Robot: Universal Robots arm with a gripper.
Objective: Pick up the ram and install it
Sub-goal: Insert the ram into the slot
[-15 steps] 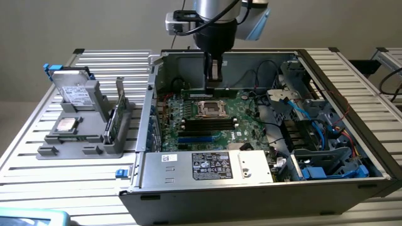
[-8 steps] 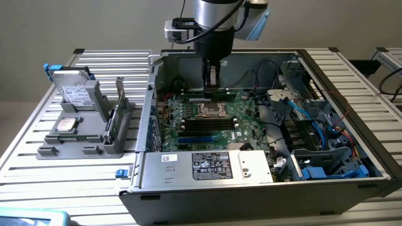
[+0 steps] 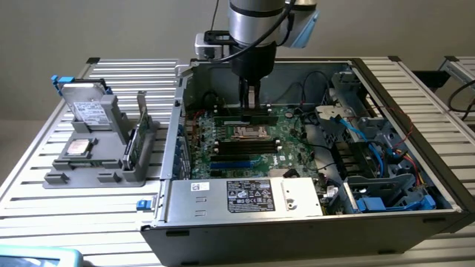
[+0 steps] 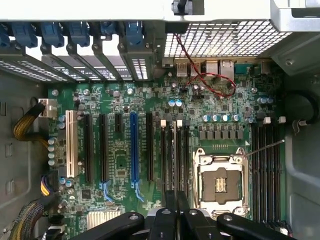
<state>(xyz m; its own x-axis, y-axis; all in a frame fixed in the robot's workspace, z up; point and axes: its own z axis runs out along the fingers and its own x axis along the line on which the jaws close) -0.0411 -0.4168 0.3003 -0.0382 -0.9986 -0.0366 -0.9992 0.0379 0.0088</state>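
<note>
1. Nearest in the exterior view, we find the open computer case (image 3: 222, 236), with a silver labelled box (image 3: 297, 196) mounted along its near edge.

2. Just outside the case, on the exterior view's left, stands a grey fixture (image 3: 82, 179). It holds one hard drive (image 3: 89, 111). In the upright holder on the side nearest the case we read a thin green card on edge as an expansion card. The ram is in the gripper.

3. Inside the case lies the motherboard (image 3: 286, 125). We identify the black memory slots (image 3: 245, 147) and, just beyond them, the open processor socket (image 3: 245, 132). The wrist view shows the same slots (image 4: 175, 150) beside the socket (image 4: 220, 182).

4. Farther back, the gripper (image 3: 252, 113) hangs fingers-down over the board, close to its surface. In the wrist view the gripper (image 4: 176, 194) has its fingers drawn together, and we see the ram clamped between them.

5. Step in hand: we judge the pick-up as done and the ram as being brought to its slot, because the gripper is over the board, closed on the ram.

6. Seating the ram calls for its edge parallel to a free slot.
</note>
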